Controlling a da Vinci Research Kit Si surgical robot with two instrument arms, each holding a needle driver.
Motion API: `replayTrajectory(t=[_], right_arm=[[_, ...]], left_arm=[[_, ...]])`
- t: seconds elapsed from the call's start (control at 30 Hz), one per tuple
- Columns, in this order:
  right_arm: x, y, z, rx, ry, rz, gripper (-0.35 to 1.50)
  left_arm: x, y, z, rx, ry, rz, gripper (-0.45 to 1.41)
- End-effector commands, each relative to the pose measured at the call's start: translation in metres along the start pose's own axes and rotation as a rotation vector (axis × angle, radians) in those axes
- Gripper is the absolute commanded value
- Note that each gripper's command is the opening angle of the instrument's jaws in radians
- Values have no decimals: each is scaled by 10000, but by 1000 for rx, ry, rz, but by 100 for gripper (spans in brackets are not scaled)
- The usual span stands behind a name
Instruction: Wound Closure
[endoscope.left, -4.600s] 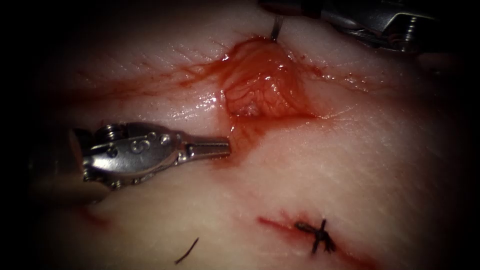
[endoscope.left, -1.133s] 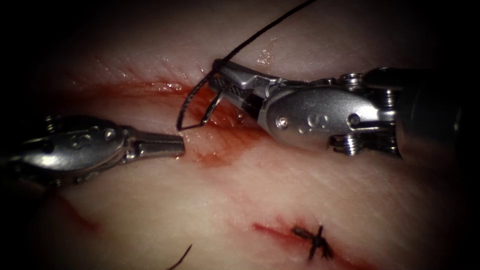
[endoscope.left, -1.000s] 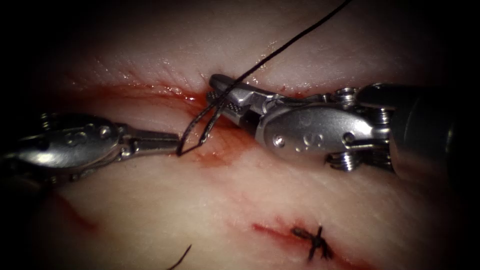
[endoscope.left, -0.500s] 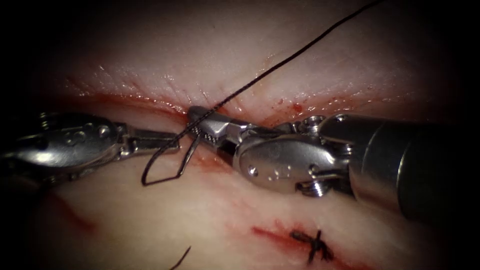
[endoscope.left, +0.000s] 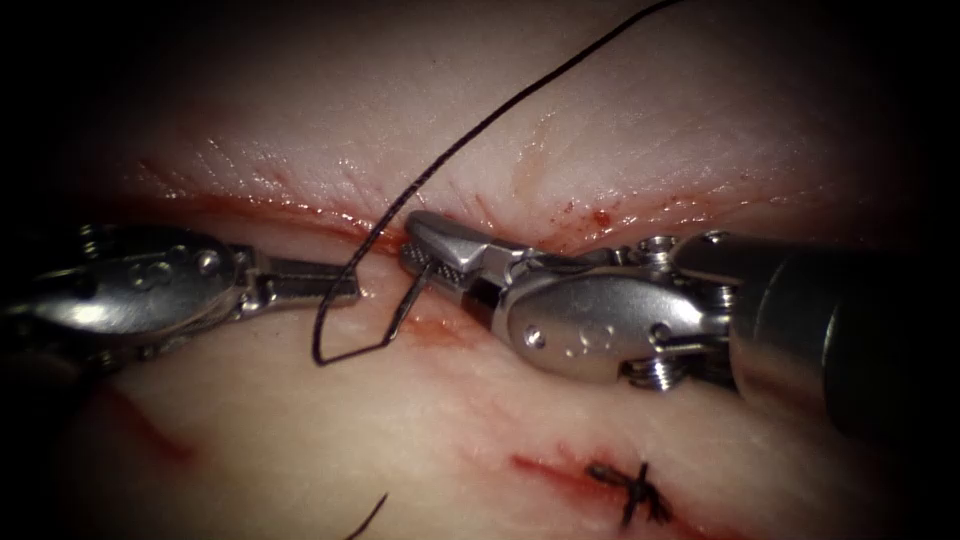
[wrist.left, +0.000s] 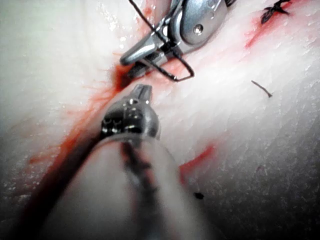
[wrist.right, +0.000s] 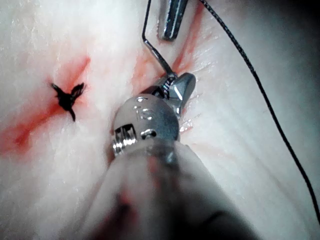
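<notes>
Between right pincer (endoscope.left: 425, 252) jaws, needle (endoscope.left: 400, 310).

Right claw (endoscope.left: 425, 255) clamped, left claw (endoscope.left: 340, 288) closed, tips near each other.

markings | right tool (endoscope.left: 432, 262) housing: stamped characters, unreadable | left tool (endoscope.left: 345, 288) housing: stamped marks, unreadable | no other text
</notes>
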Motion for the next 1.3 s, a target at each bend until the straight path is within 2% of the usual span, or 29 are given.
replayTrajectory(t=[0.03,0.53,1.0,1.13,1.3], right_arm=[[-2,-4,11,5,1,6,-35],[-23,-25,14,61,-36,105,-35],[-32,-29,11,79,-50,159,-35],[-32,-17,9,46,-33,189,-35],[-21,34,-3,-4,4,265,-35]], left_arm=[[0,0,8,0,0,1,-5],[0,1,9,1,0,0,-7],[1,1,9,2,0,-1,-8],[3,2,12,6,-1,2,-10],[15,-1,28,31,13,10,-17]])
